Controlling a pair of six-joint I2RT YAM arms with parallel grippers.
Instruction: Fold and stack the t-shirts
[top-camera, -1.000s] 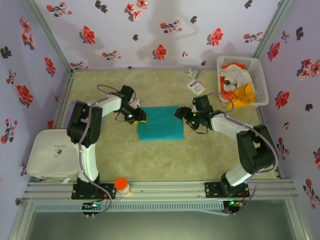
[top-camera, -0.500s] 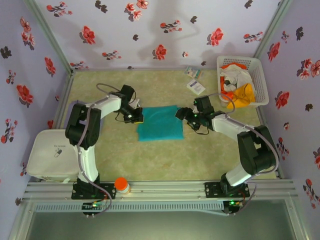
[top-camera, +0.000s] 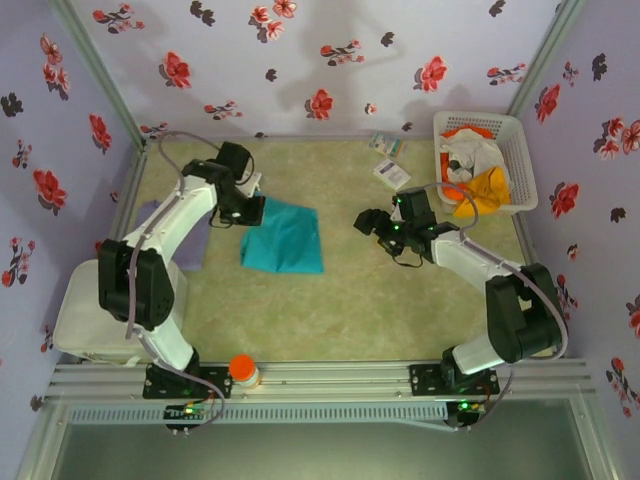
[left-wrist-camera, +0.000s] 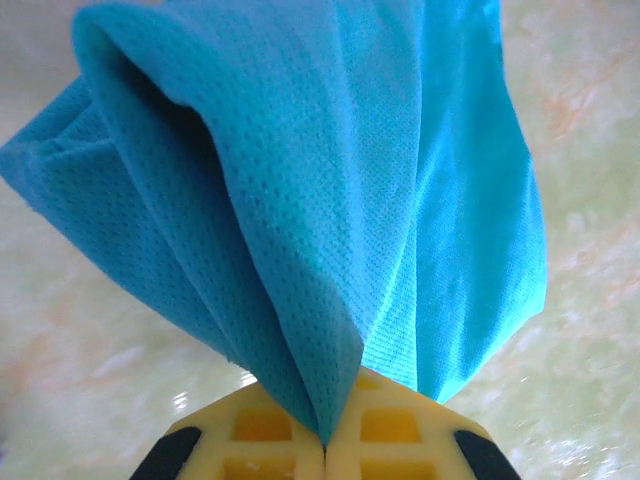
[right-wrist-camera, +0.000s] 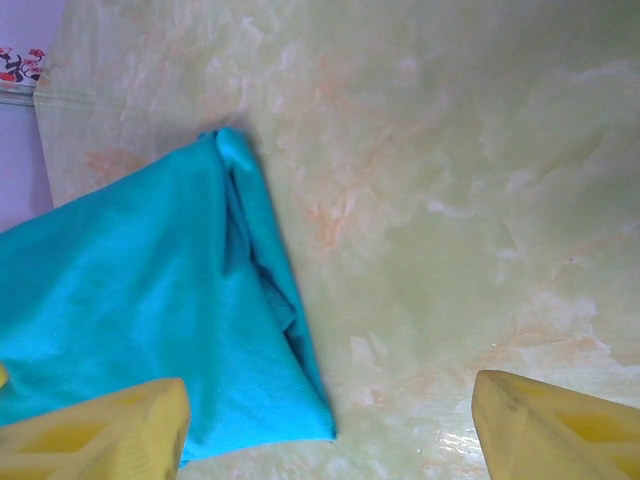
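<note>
- Pinching an edge of the teal t-shirt: left fingers, shut.
- Teal t-shirt: on tabletop, well left of white basket.
- Right fingers: spread, empty, between t-shirt and basket.

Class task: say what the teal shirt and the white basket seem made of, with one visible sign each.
Teal shirt: likely synthetic mesh knit, matt; tiny regular holes, soft folds.
Basket: probably moulded plastic, white; stiff lattice walls.
</note>
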